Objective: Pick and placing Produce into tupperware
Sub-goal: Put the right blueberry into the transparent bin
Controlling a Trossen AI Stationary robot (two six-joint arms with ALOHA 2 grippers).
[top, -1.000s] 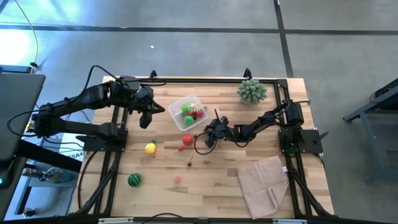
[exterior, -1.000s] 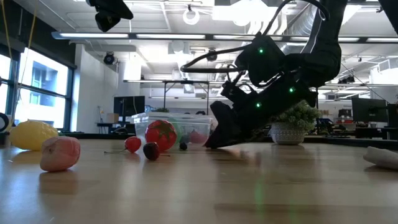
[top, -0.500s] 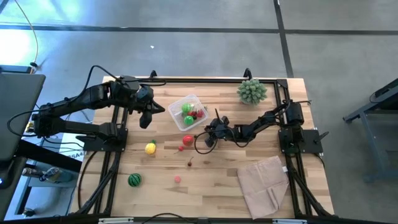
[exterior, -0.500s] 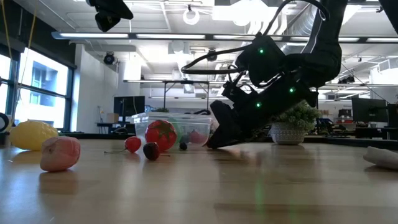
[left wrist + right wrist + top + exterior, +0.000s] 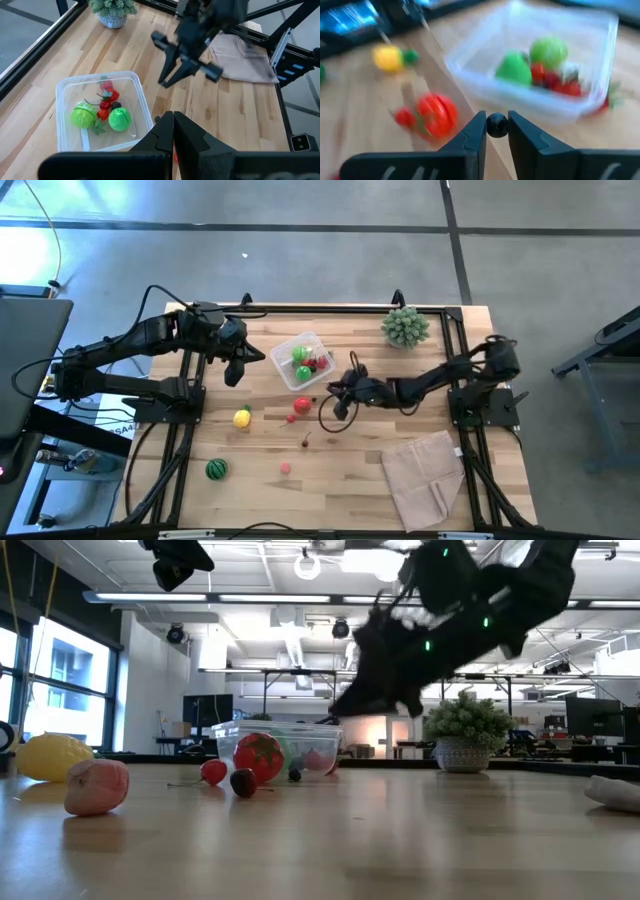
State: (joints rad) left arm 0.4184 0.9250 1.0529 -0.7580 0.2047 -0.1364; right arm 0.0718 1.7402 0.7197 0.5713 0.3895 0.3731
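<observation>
Above the table (image 5: 360,470), the right gripper (image 5: 496,131) has its jaws pinched narrowly on a small dark berry (image 5: 496,125). Just ahead of them sits the clear tupperware (image 5: 303,360), holding green rounds and red pieces, with the red tomato (image 5: 302,404) beside it. The left gripper (image 5: 173,131) hangs beside the tub, jaws pressed together.

Hardly any writing to read here: only some partly hidden lettering, about "SSA4", shows up legibly at the left edge of the table.
</observation>
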